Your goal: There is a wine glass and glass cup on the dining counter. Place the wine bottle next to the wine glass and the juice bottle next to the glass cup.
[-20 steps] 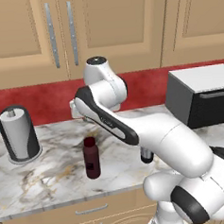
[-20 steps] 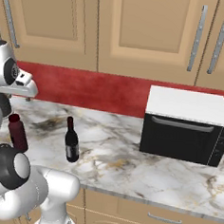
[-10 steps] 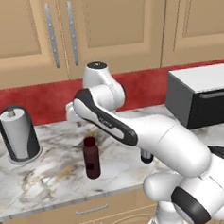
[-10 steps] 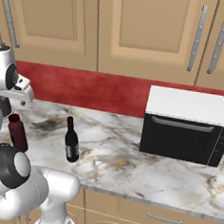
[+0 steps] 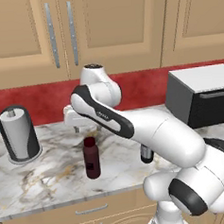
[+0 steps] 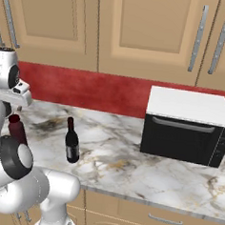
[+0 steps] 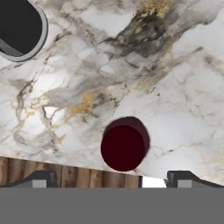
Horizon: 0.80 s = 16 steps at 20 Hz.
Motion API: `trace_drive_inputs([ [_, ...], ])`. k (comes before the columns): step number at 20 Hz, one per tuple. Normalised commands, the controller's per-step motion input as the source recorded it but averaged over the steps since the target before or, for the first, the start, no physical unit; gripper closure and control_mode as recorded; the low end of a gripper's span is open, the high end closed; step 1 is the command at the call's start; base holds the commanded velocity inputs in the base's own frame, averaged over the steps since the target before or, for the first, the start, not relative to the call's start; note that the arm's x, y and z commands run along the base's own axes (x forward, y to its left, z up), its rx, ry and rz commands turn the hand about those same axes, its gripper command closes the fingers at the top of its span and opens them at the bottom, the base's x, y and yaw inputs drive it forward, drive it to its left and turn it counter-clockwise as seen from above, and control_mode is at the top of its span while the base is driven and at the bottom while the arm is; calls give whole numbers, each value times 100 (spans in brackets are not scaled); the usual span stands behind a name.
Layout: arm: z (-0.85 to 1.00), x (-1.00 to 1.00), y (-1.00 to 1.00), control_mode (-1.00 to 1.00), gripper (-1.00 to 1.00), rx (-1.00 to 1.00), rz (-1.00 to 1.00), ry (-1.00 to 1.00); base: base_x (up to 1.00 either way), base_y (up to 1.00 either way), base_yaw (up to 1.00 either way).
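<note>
The juice bottle (image 5: 91, 157), stubby and dark maroon, stands on the marble wall counter (image 5: 47, 173). My gripper (image 5: 86, 130) hangs open just above it. In the hand view the bottle's round cap (image 7: 124, 147) lies straight below, between the two fingertips (image 7: 42, 178), nearer the right one. In the right base view the juice bottle (image 6: 17, 128) stands under my gripper (image 6: 19, 108). To its right is the slim black wine bottle (image 6: 72, 141); my arm hides all but its base (image 5: 146, 154) in the left base view. The wine glass, glass cup and dining counter are out of view.
A dark paper-towel holder (image 5: 18, 134) stands at the counter's left end, also seen from above (image 7: 18, 27). A black-and-white microwave (image 6: 185, 125) sits on the right. A red backsplash and beige cabinets (image 5: 103, 29) rise behind. The counter's front edge (image 7: 65, 175) runs just beside the juice bottle.
My hand has dropped a little and drifted left, settling over the juice bottle. Both bottles stand as before. The jaws stay wide.
</note>
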Motion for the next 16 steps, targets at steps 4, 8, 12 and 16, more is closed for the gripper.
trace_drive_inputs([
  [4,-18,-1,2,-100,-100,-7,3,6,0,0,0],
  [8,-24,-1,0,-100,-100,-16,4,0,0,0,0],
  [12,-19,-8,0,-100,-100,-8,2,1,0,0,0],
  [16,-19,-1,0,-100,-100,0,0,5,0,0,0],
])
